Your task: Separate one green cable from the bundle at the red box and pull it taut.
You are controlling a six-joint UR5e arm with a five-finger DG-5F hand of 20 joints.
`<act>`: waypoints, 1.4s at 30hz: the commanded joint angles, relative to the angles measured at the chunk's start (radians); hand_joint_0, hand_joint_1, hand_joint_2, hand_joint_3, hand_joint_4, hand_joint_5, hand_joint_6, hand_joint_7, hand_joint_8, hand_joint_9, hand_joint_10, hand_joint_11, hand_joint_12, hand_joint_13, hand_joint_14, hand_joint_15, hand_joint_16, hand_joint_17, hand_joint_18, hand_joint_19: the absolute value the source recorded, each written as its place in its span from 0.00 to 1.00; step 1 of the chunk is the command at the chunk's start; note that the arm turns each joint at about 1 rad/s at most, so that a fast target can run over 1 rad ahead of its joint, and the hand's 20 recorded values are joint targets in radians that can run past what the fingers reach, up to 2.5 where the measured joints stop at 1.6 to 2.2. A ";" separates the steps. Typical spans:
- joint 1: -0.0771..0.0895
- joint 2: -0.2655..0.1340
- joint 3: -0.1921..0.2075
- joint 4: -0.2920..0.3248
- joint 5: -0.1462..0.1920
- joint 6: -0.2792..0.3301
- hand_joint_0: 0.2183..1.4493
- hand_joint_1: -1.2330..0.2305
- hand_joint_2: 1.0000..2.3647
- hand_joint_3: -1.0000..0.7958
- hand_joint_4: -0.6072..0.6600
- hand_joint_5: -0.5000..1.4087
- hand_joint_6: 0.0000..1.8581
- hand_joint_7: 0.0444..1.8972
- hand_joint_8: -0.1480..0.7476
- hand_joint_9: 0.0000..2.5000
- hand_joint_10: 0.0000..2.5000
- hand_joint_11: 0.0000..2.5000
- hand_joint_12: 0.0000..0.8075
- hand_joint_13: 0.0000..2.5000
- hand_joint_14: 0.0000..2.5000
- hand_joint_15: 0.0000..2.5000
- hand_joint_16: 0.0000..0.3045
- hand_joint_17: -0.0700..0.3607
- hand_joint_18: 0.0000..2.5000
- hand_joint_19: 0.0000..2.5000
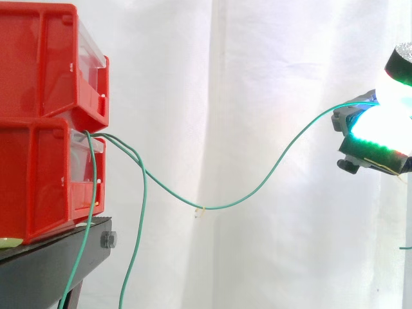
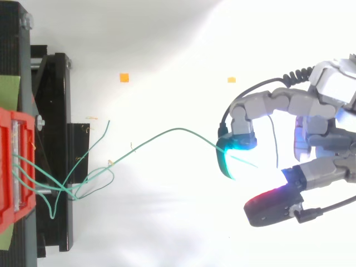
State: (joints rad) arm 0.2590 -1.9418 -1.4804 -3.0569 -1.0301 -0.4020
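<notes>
the robot hand (image 2: 289, 103) is grey, its pads glowing cyan-green and red. the cable (image 1: 222, 206) leading from it is green. well away from it, the bins (image 1: 38, 64) are red, the stand (image 1: 51, 264) black, the curtain (image 1: 257, 64) plain white.

2 bins (image 1: 38, 64) stacked left on stand (image 1: 51, 261) | 1 cable (image 2: 178, 129) sags right to hand (image 2: 278, 103) | other cables (image 1: 143, 212) hang beside stand

Stacked red bins (image 1: 38, 122) on black stand (image 1: 45, 261), green cable (image 1: 225, 206) sagging across to the hand (image 1: 372, 147), two other cables (image 1: 144, 199) hanging down.
</notes>
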 commanded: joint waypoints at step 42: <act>0.016 0.075 -0.012 -0.286 -0.005 0.011 0.40 0.33 0.01 0.39 0.47 0.34 0.27 0.72 0.16 1.00 1.00 0.14 0.52 1.00 0.01 0.64 0.14 0.39 0.73 0.15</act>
State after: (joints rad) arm 0.2732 -1.8689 -1.4826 -3.3341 -1.0369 -0.3955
